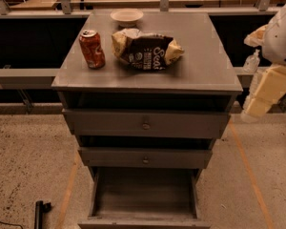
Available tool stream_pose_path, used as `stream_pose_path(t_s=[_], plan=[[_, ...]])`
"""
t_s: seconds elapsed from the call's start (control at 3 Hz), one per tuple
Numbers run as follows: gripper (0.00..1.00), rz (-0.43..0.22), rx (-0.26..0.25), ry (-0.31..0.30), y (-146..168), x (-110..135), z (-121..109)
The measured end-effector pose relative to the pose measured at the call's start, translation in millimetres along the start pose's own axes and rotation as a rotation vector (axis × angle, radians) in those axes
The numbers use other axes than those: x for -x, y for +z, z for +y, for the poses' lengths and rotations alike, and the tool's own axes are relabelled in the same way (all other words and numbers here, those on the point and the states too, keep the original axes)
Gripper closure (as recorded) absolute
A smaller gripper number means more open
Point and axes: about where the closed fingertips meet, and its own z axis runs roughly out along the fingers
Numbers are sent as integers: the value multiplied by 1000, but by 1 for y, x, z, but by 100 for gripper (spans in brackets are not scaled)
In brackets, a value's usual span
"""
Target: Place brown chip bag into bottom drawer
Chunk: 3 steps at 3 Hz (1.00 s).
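one gripper (255, 106) off right tabletop edge (226, 56)

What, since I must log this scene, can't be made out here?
Camera view only:
- Gripper, right of the cabinet: its arm cut off by the right edge.
- Bottom drawer: front cut by the lower edge.
- Space under the cabinet top: lost in shadow.
- Black object, lower left: cut by the lower edge.

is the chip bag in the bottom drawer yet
No, the brown chip bag lies on the cabinet top beside the soda can, with the claw off to the cabinet's right.
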Motion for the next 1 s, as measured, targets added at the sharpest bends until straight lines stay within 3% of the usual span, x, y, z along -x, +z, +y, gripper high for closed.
stream_pose_path(t_s=[0.33, 1.0], plan=[[0, -142, -35, -20, 34, 36, -39], [0, -390, -90, 33, 74, 94, -120]])
